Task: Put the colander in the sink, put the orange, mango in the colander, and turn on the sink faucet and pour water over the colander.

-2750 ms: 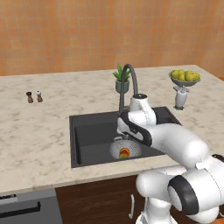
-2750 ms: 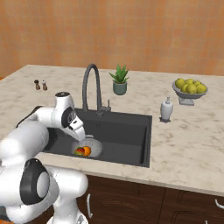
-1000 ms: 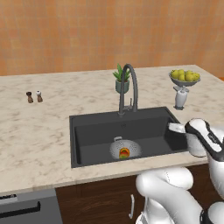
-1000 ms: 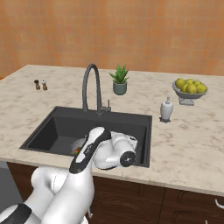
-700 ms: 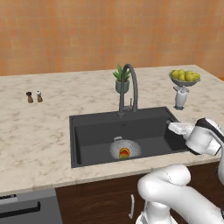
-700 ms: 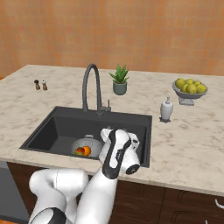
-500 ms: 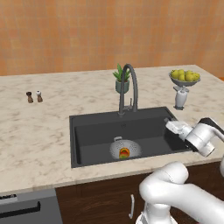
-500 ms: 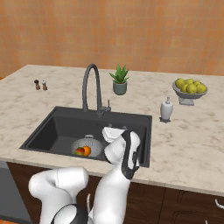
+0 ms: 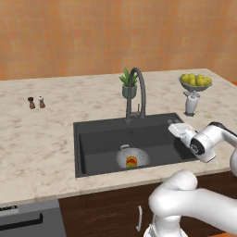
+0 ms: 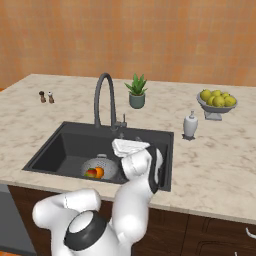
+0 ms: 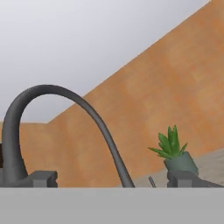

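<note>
The grey colander sits on the floor of the black sink. Inside it lie the orange and the mango, side by side. The dark gooseneck sink faucet stands behind the basin, and no water shows at its spout. My gripper hovers over the sink's right part, level with the rim, pointing at the faucet. In the hand view the gripper is open and empty, its fingertips wide apart, with the faucet arching ahead.
A potted plant stands behind the faucet. A soap dispenser and a pedestal bowl of yellow-green fruits are at the right. Two small shakers stand far left on the counter.
The arm has swung up and around at the sink's right side, and the hand has moved a little left toward the faucet. The gripper stays open. Colander and fruits have not moved.
</note>
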Tool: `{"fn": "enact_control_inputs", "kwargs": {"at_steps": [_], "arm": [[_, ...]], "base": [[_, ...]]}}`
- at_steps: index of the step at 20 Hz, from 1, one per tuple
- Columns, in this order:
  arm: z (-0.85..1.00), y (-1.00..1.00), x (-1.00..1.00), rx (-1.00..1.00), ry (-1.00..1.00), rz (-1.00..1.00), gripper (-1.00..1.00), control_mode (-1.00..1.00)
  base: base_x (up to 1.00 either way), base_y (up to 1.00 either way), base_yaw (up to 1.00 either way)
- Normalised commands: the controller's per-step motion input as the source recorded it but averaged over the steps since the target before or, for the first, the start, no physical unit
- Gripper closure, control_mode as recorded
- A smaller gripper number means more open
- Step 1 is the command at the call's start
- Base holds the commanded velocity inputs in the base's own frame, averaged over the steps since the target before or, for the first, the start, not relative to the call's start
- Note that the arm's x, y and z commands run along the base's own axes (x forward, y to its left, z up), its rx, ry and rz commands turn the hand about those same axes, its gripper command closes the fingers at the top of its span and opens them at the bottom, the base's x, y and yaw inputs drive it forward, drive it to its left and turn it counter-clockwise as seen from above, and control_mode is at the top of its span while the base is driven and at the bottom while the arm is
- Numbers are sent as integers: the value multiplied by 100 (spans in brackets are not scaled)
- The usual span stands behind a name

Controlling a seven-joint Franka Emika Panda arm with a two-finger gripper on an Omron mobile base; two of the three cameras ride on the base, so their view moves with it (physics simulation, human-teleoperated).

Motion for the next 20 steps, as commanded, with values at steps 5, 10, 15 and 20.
{"fn": "enact_control_inputs", "kwargs": {"at_steps": [5,10,15,20], "arm": [[64,0,0,-3,16,-3,-100,-100],[22,0,14,-9,10,0,-100,-100],[-11,-1,31,-8,-3,1,-100,-100],[-20,10,37,-4,-4,1,-100,-100]], "base": [[0,0,0],[0,0,0],[0,0,0],[0,0,0]]}}
